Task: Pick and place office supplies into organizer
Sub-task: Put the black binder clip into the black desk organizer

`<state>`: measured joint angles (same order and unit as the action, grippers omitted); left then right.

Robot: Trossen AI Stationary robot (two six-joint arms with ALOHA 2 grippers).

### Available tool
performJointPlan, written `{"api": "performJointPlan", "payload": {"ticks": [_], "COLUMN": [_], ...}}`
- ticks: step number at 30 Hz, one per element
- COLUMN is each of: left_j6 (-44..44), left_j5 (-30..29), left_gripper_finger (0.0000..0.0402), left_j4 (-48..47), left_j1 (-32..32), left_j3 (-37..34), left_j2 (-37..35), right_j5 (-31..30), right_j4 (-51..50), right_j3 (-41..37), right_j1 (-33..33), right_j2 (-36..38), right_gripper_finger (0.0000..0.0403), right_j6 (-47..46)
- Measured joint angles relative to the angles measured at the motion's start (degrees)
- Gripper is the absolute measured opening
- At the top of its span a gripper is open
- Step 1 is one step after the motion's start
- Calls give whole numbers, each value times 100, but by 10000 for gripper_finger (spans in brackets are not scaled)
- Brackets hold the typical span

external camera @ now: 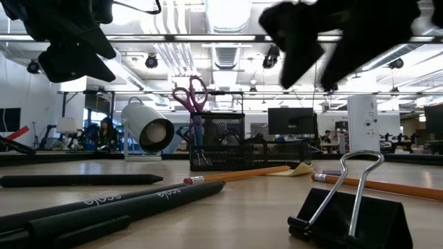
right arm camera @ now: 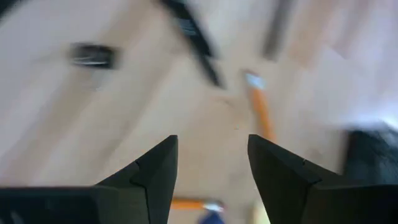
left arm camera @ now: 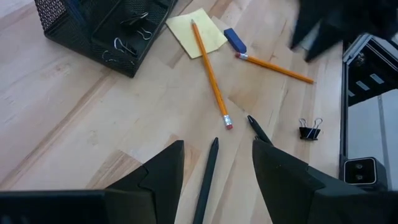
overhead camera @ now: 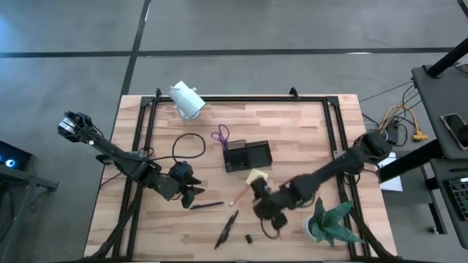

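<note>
The nearest black pen [external camera: 111, 207] carries pale lettering, not legible with certainty. The mesh organizer [overhead camera: 247, 155] stands mid-table on the light wood tabletop [overhead camera: 292, 131], purple-handled scissors [external camera: 190, 97] upright in it and binder clips [left arm camera: 127, 46] inside. A yellow sticky-note pad [left arm camera: 199, 31], two orange pencils [left arm camera: 211, 74] and a blue eraser [left arm camera: 235, 40] lie beside it. Left gripper [left arm camera: 217, 165]: fingers apart, empty, above a pen. Right gripper [right arm camera: 211, 165]: fingers apart, empty, near a pencil. An office with ceiling lights lies behind.
</note>
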<state>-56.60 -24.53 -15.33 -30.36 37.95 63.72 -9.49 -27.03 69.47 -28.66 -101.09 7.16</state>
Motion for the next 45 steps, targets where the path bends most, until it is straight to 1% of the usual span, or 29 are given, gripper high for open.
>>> {"api": "performJointPlan", "payload": {"ticks": [5, 7, 11, 13, 17, 20, 24, 35, 39, 45], "left_j6": [2, 2, 3, 4, 5, 9, 52, 195, 187, 156], "left_j5": [10, 31, 55, 70, 207, 307, 315, 401, 619, 695], "left_gripper_finger": [173, 173, 173, 173, 173, 173, 173, 173, 173, 173], "left_j4": [14, 13, 19, 33, 31, 38, 33, 31, 52, 107], "left_j1": [1, 1, 1, -1, -1, -1, -1, -1, -1, -1], "left_j3": [-7, -7, -16, -25, -43, -51, -61, -77, -69, -81], "left_j2": [0, 0, 0, 0, 0, 0, 0, 0, 1, 1], "right_j5": [145, 133, 78, 90, 35, 20, 64, 24, -164, -272], "right_j4": [86, 302, 1034, 1330, 1375, 1442, 1424, 1569, 1564, 1529], "right_j3": [-13, -11, -2, 100, 329, 430, 442, 449, 457, 474], "right_j1": [-589, -735, -973, -1013, -971, -949, -959, -821, -799, -748], "right_j2": [-228, -377, -808, -1018, -1300, -1369, -1434, -1707, -1715, -1663], "right_gripper_finger": [187, 187, 187, 187, 187, 187, 187, 186, 173, 133], "right_j6": [526, 764, 1710, 1818, 1867, 2028, 2026, 2791, 3025, 3083]}}
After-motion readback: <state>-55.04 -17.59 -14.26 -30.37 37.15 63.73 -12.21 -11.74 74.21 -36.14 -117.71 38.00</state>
